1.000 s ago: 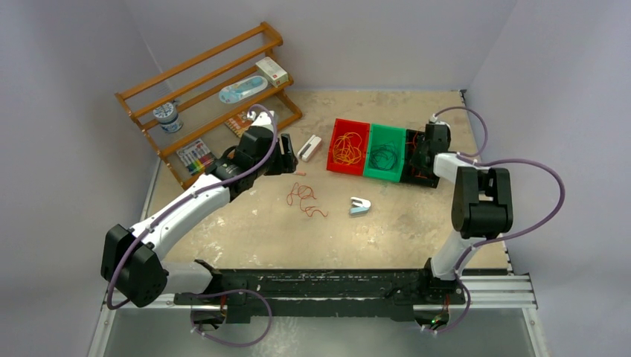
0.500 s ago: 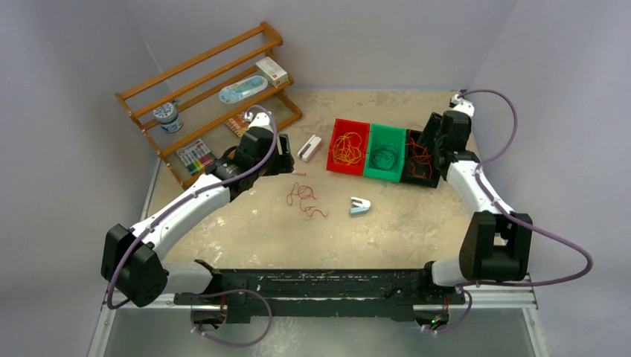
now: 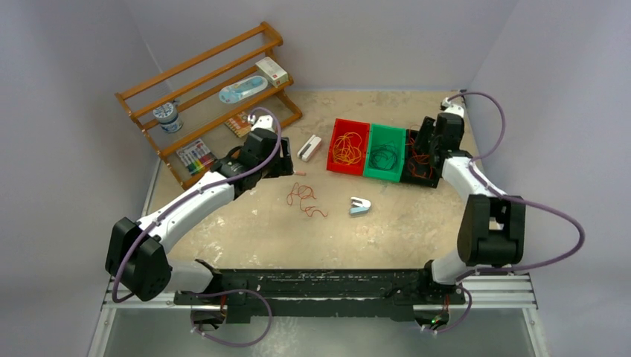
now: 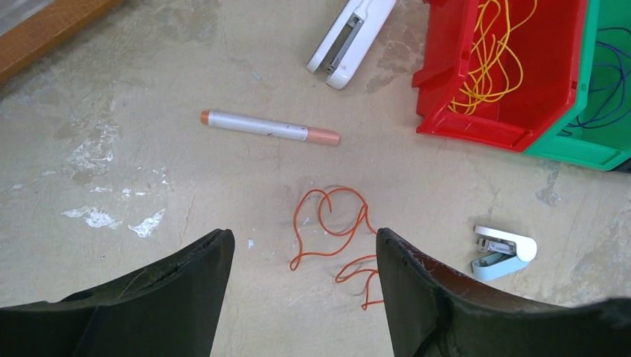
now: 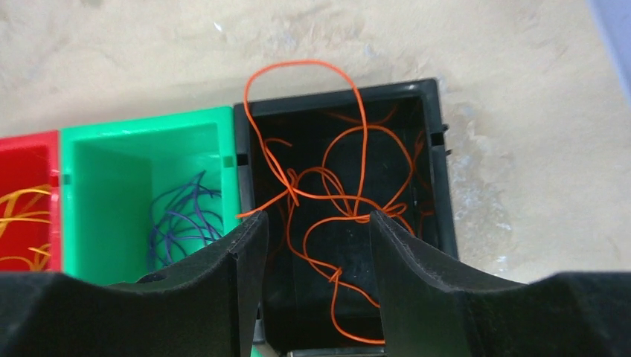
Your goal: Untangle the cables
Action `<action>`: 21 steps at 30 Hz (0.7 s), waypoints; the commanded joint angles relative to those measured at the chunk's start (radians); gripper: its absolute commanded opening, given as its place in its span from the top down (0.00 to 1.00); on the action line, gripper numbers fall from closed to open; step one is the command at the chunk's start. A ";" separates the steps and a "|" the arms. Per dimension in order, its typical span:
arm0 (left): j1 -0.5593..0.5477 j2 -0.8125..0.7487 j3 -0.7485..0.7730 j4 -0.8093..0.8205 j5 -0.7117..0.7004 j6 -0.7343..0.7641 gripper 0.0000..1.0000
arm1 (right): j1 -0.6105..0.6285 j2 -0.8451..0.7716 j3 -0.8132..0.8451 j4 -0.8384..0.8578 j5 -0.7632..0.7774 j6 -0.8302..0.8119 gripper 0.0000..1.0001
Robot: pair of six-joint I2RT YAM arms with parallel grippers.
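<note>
The fingers of the left gripper (image 4: 303,238) were spread wide with nothing gripped. A loose red-orange cable (image 4: 338,223) lay on the table (image 4: 111,186) between their tips. The right gripper (image 5: 316,217) was likewise parted over the black bin (image 5: 444,193), with tangled orange cables (image 5: 335,193) between its fingers. Contact could not be told.

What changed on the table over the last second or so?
The right arm's elbow swung outward to the right, and the right gripper drew back from the black plastic bin; its jaws now stand open above the tangled orange wires there. The left gripper, the loose red-orange wire on the table, the red bin and the green bin stayed put.
</note>
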 commanded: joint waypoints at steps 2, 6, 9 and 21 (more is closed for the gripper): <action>0.001 0.004 -0.008 0.020 0.009 -0.017 0.31 | -0.002 0.093 0.062 0.048 -0.050 -0.026 0.46; 0.001 0.005 -0.010 0.021 0.010 -0.017 0.31 | -0.002 0.156 0.085 0.053 -0.018 -0.024 0.49; 0.001 0.003 -0.011 0.018 0.010 -0.018 0.31 | -0.002 0.198 0.093 0.058 0.011 -0.012 0.56; 0.001 0.012 -0.018 0.025 0.013 -0.025 0.33 | -0.002 0.134 0.011 -0.013 0.013 0.037 0.93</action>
